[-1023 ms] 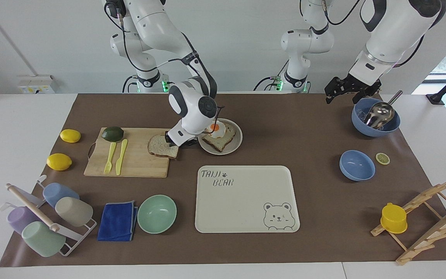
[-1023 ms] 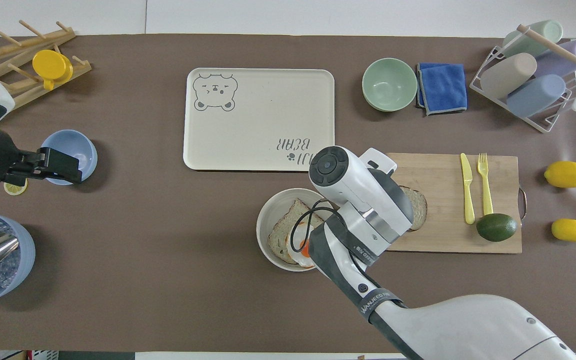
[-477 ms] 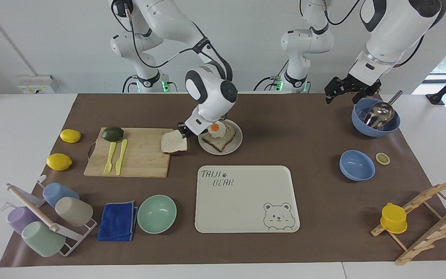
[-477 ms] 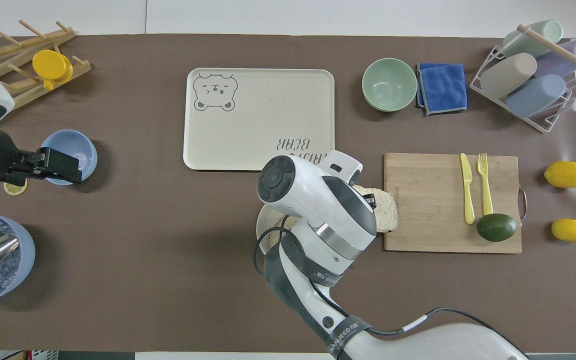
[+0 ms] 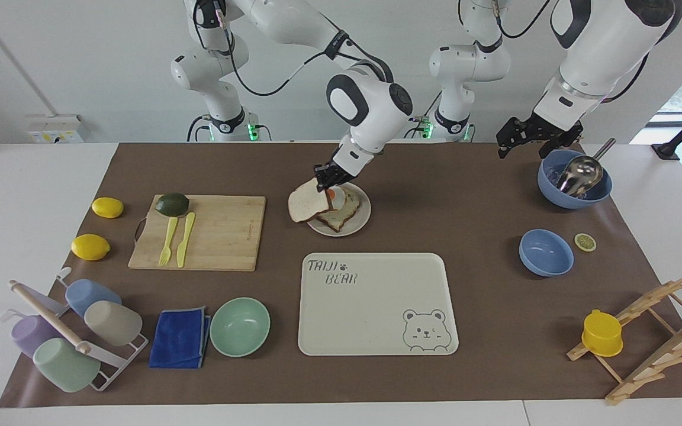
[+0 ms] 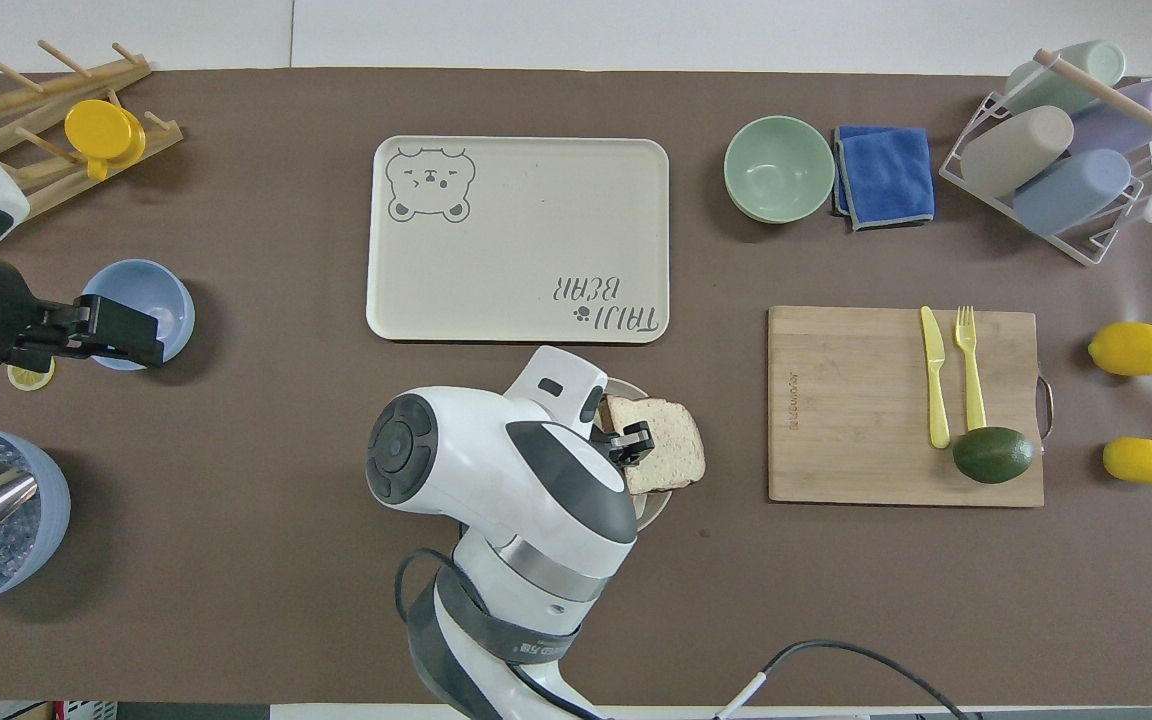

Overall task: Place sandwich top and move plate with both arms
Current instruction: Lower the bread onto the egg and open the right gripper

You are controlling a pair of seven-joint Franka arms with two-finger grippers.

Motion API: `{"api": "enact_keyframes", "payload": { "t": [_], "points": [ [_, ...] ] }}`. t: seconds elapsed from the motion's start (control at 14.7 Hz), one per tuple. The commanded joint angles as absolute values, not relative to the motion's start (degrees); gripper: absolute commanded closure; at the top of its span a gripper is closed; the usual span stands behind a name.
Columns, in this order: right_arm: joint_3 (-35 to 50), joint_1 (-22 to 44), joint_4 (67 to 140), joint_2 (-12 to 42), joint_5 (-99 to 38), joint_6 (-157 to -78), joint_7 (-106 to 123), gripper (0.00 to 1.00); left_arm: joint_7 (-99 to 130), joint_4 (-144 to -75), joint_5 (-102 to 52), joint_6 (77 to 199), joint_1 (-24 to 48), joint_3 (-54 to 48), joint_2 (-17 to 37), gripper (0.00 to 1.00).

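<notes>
Facing view: right tool (image 5: 327, 175) is raised over the plate (image 5: 359, 223), fingers pinched on one edge of the sandwich top (image 5: 307, 206). The slice hangs tilted below the tool, drooping past the plate rim on the side toward the cutting board (image 5: 216, 236). On the plate, just under the tool, lies the egg-topped slice (image 5: 346, 208). The cream bear tray (image 5: 376, 305) sits on the bench farther from the robots than the tool. Left tool (image 5: 524, 136) waits in the air over the bench beside the blue bowl holding a metal scoop (image 5: 575, 177); finger gap: cannot tell.

Overhead view: right tool (image 6: 628, 444) is closed on the sandwich top (image 6: 664, 455), which covers part of the plate (image 6: 658, 508). The right arm's wrist hides the rest of the plate. Left tool (image 6: 141, 338) overlaps the small blue bowl (image 6: 131, 295).
</notes>
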State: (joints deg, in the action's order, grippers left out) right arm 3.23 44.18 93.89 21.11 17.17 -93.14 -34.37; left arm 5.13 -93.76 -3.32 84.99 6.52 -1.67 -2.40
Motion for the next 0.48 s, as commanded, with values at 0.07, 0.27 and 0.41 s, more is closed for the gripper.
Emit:
{"api": "enact_keyframes", "payload": {
  "t": [0.07,0.27,0.41],
  "points": [
    [3.25,45.53,94.48,22.24,15.03,-98.51,-37.00,1.00,4.48,-94.92,-3.43,85.25,6.06,-1.93,-3.69,0.00],
    [3.25,45.61,95.35,22.15,12.31,-99.93,-37.27,1.00,4.48,-94.92,-3.43,85.25,6.06,-1.93,-3.69,0.00],
    [3.25,46.14,97.72,21.62,12.22,-102.30,-37.96,1.00,4.48,-94.92,-3.43,85.25,5.98,-1.93,-3.69,0.00]
  ]
}}
